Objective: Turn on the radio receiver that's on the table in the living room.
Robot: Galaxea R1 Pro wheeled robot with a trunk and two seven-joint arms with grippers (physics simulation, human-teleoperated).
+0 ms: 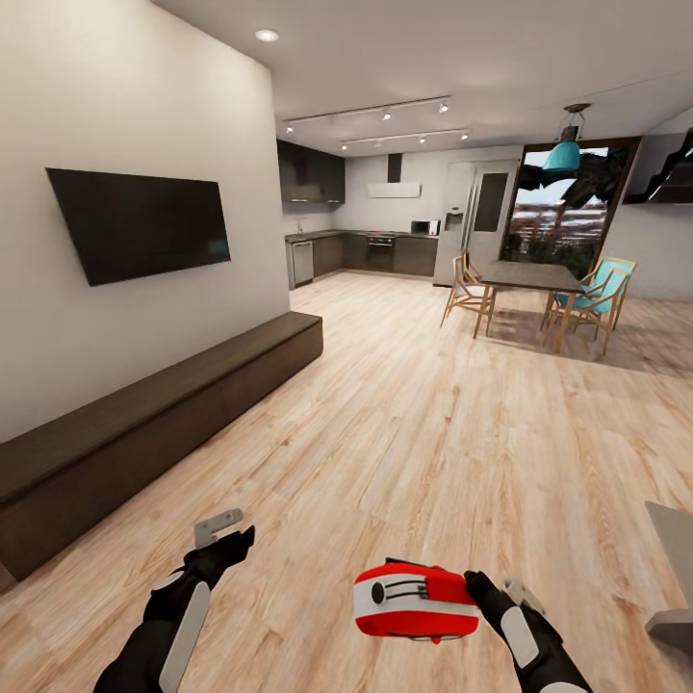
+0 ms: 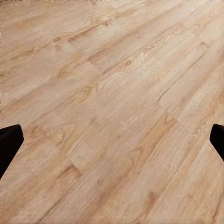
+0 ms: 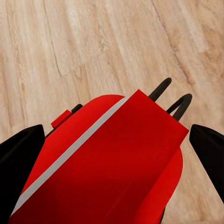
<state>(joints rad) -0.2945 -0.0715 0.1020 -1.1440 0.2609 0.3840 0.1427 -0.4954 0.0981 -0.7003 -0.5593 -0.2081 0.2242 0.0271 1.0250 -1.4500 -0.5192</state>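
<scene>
Above the wooden floor (image 1: 404, 423), low at the front of the head view, the red radio (image 1: 416, 601) sits pinched in the right gripper (image 1: 481, 602); in the right wrist view the radio (image 3: 112, 163) lies between the two black fingers (image 3: 21, 154). The left gripper (image 1: 229, 535) is spread apart with nothing in it. A corner of the grey table (image 1: 676, 568) shows at the right edge. A dark bench cabinet (image 1: 144, 423) runs along the left wall under a television (image 1: 140, 221).

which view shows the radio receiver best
Head view: the whole radio receiver shows, red with its white band, held by the right claw above the wood floor. The right wrist view has it close up and cropped; the left wrist view has floor.
</scene>
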